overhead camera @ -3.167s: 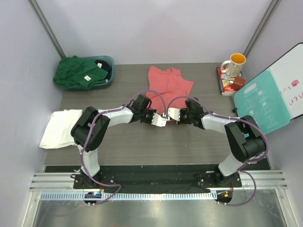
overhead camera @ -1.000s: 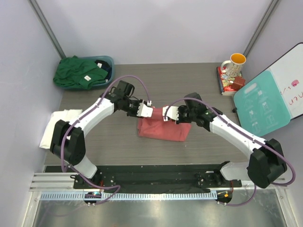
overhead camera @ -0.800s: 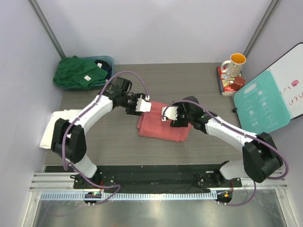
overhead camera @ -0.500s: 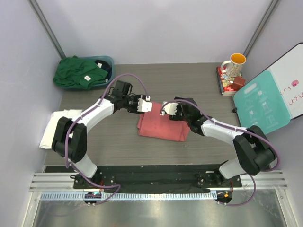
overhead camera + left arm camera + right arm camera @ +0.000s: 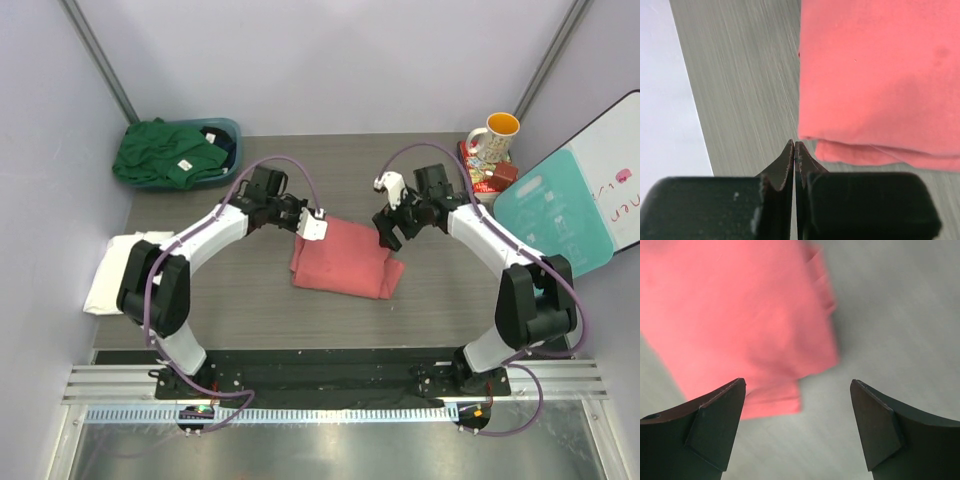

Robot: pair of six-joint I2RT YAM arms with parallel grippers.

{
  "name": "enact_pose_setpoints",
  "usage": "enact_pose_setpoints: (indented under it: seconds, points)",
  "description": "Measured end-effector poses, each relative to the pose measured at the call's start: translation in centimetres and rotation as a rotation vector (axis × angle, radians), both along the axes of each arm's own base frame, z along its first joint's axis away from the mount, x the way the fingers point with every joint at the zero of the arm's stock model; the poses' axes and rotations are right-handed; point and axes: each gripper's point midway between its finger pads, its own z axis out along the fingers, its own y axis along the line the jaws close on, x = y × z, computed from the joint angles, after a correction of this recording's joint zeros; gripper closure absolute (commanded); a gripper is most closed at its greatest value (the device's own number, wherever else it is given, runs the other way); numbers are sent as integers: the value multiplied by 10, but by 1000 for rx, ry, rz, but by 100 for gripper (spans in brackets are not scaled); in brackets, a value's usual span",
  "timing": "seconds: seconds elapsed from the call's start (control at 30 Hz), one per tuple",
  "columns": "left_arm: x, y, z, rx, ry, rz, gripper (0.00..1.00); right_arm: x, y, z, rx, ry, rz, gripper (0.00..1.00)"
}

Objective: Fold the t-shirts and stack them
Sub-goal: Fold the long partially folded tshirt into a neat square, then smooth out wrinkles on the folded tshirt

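At the far left the white t-shirt [image 5: 122,268] is lying flat along the edge of the counter [image 5: 250,310], with the left arm partly covering it. Behind it, in the back corner, the dark green t-shirt [image 5: 165,152] is spilling crumpled over the teal tub [image 5: 228,132], and a small white label is showing on the cloth. The left arm is stretching forward and inward. The left tool [image 5: 317,227] is sitting just beside the far left corner of the coral-red t-shirt [image 5: 345,260], its fingers pressed together on nothing and its tips pointing at bare counter. That shirt is lying in the middle of the counter, folded into a slightly skewed rectangle with layered edges showing along one side. The right arm is arching over from the right. The right tool [image 5: 387,212] is hanging above the shirt's far right corner, jaws spread wide and gripping nothing, and its wrist view is coming out blurred
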Motion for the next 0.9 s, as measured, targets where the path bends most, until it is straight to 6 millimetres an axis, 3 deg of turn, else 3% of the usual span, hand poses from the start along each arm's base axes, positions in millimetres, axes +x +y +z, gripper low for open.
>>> enact_pose_setpoints:
  seconds: [0.17, 0.33, 0.57, 0.63, 0.73, 0.9]
  points:
    - [1, -20, -14, 37, -38, -97, 100, -40, -8, -39, 4, 256, 25, 9]
    - [-25, -35, -48, 121, -6, -236, 100, -46, -25, -52, -22, 361, 15, 10]
    - [-51, -47, -72, 202, 34, -318, 100, -34, -36, -35, -60, 290, 38, 11]
    - [-48, -46, -83, 245, 34, -305, 100, -31, -38, -31, -75, 268, 45, 11]
    - [-40, -41, -115, 325, 57, -263, 100, -22, -39, -17, -85, 226, 47, 11]
    - [-12, -43, -116, 341, 27, -142, 100, -4, -35, 20, -67, 123, 46, 11]
